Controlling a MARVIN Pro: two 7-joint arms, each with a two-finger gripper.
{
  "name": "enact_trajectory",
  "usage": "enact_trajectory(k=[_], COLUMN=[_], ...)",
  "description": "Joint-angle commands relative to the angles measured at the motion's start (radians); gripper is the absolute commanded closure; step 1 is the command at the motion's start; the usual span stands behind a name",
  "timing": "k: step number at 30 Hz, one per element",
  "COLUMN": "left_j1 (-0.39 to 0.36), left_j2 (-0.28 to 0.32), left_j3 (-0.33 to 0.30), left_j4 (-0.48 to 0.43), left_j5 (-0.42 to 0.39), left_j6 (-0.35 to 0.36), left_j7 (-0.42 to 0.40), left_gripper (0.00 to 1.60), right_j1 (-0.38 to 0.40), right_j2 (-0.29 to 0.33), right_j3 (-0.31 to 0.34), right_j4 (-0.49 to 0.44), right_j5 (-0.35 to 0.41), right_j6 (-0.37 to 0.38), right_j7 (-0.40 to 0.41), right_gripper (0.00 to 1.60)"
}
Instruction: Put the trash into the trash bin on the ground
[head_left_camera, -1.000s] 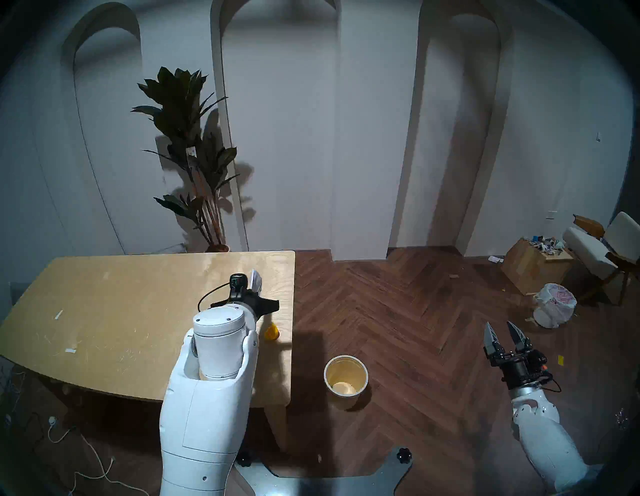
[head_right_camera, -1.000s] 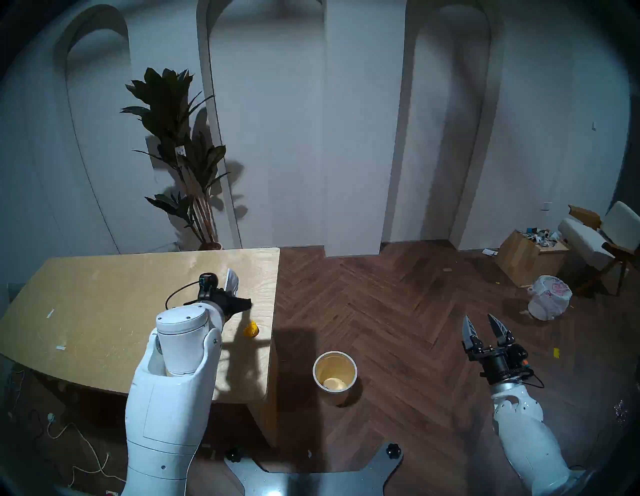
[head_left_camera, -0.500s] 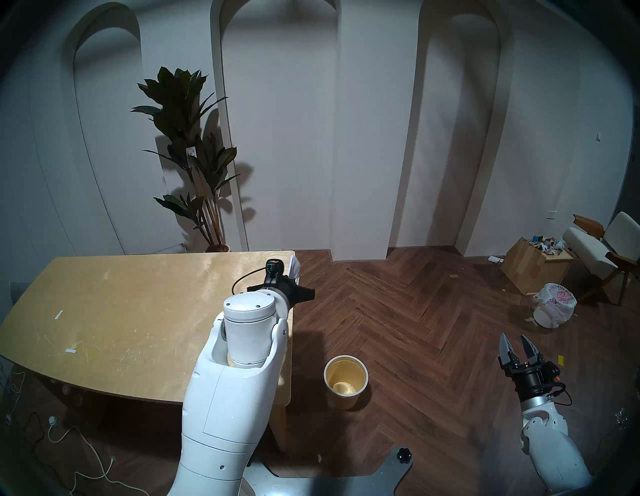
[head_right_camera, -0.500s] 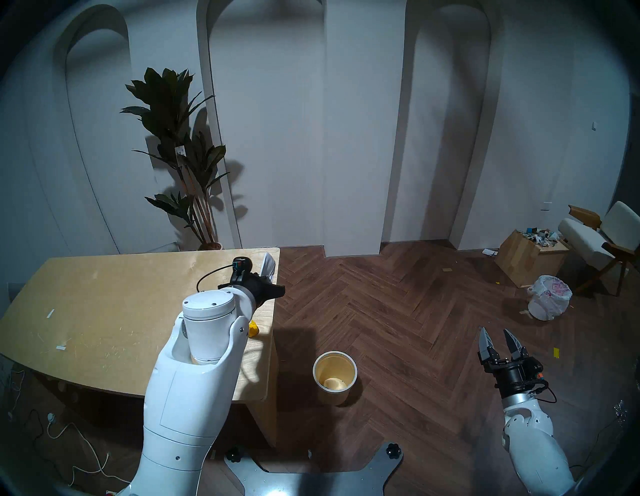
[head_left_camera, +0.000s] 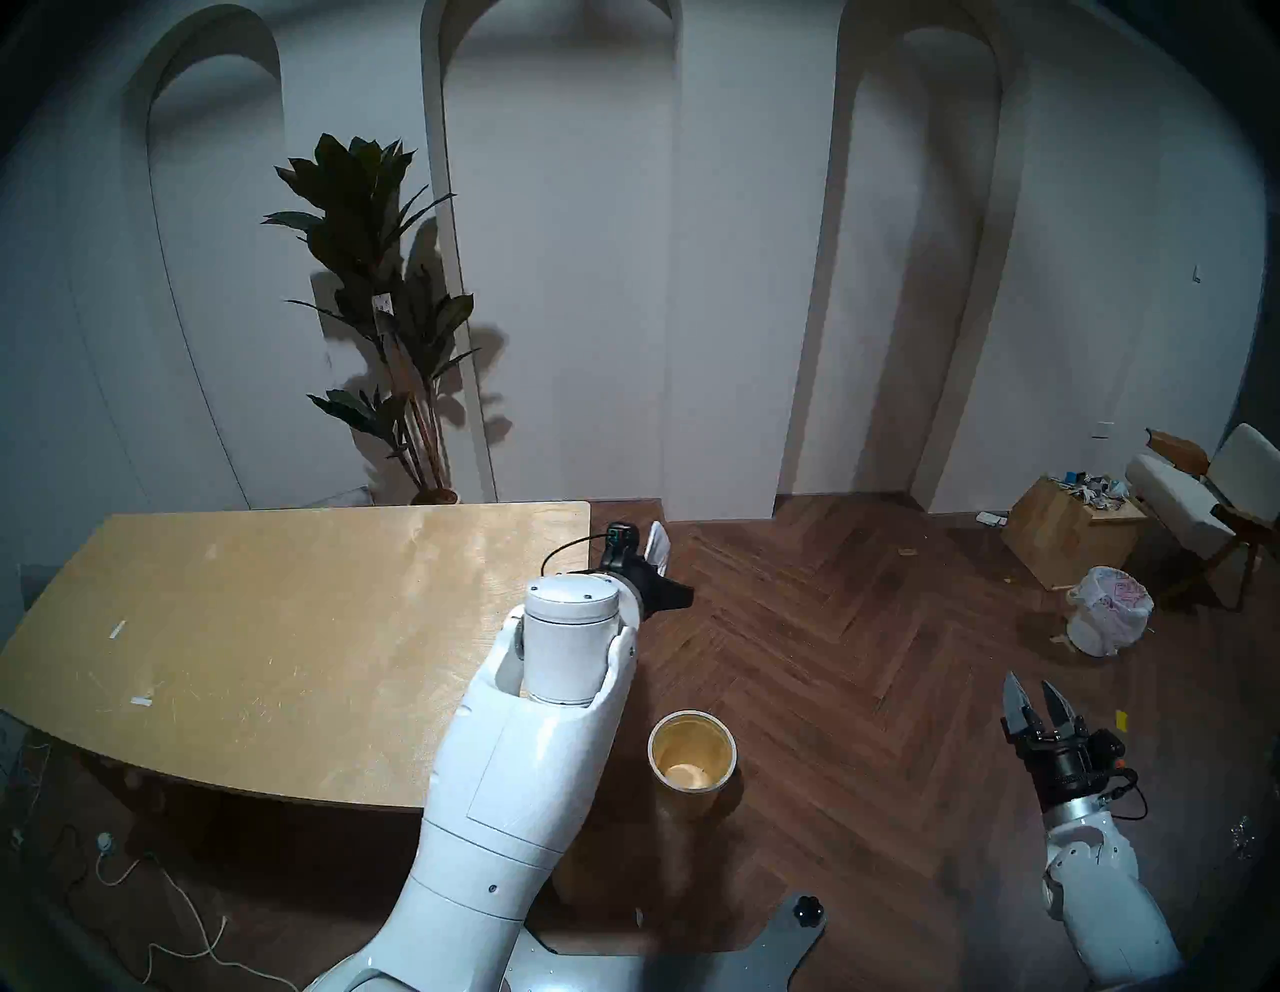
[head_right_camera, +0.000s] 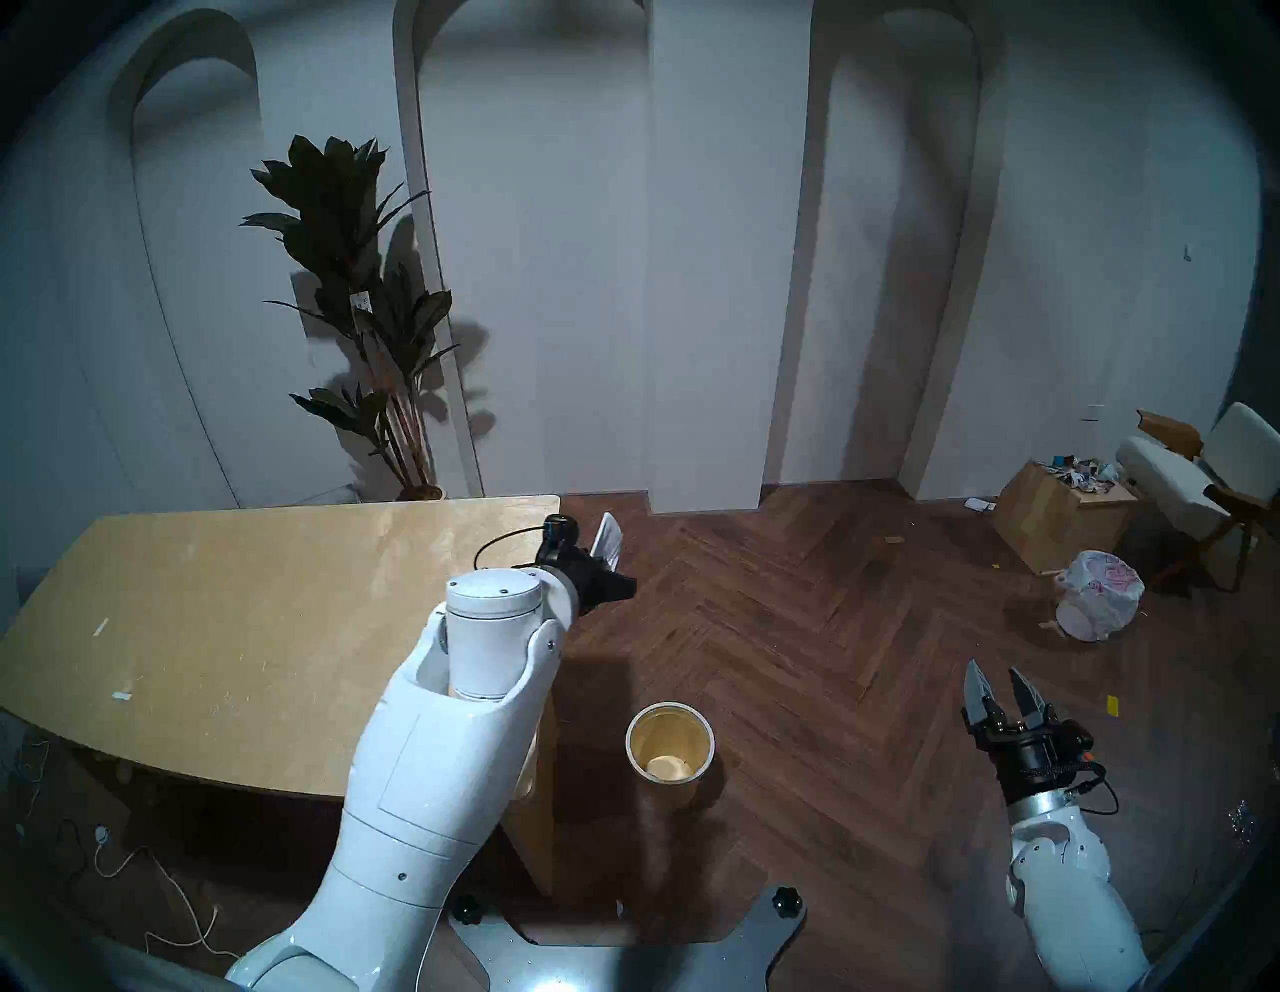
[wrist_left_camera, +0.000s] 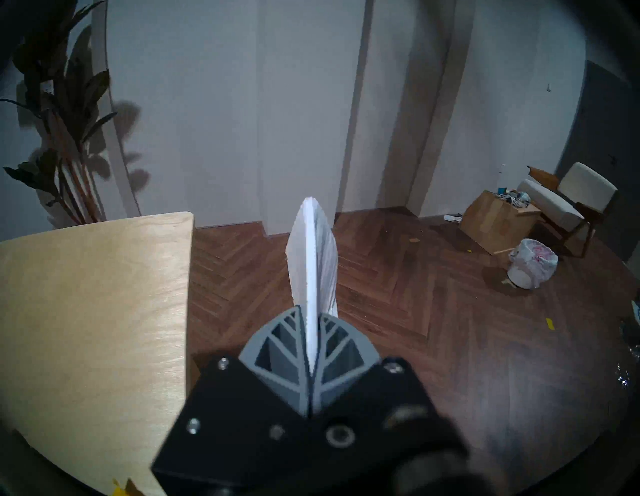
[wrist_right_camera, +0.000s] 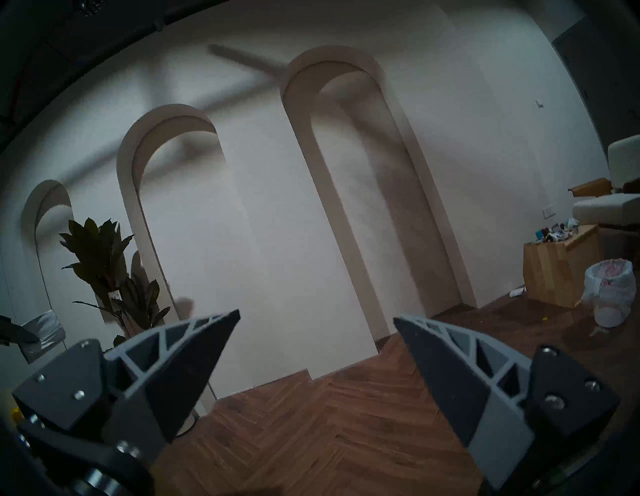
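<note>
so the left claw (wrist_left_camera: 311, 332) was clamped tight on the pale plastic packet (wrist_left_camera: 313, 256), holding it out past the desk (head_left_camera: 277, 623) edge over the wood floor; the round cream bin (head_left_camera: 691, 762) sat on the ground nearer the robot; right claw (head_left_camera: 1037, 703) hung wide apart, holding nothing

No text reads clearly; red print on the bagged bin (wrist_left_camera: 533, 258) seems illegible

My head pair looks down over tabletop (head_left_camera: 277, 623); both my wrist views face arched wall beyond it.
</note>
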Motion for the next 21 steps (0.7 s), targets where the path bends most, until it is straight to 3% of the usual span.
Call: enact_trajectory(k=[1, 21], left_j1=[-0.113, -0.286], left_j2=[-0.038, -0.117], left_j3=[0.040, 0.044], left_j4=[0.081, 0.407], left_j5=[-0.001, -0.002], left_j6=[-0.036, -0.089], left_j7=[-0.012, -0.022], left_gripper=[1.60, 1.60], right_j1=[-0.033, -0.057], right_j2=[-0.010, -0.018], right_j3=[0.000, 0.001], right_j4=[-0.008, -0.081], right_j5=[0.029, 0.063], right_j6=[0.057, 0.163], right_j7=[-0.031, -0.086], right_gripper=[0.00, 0.00])
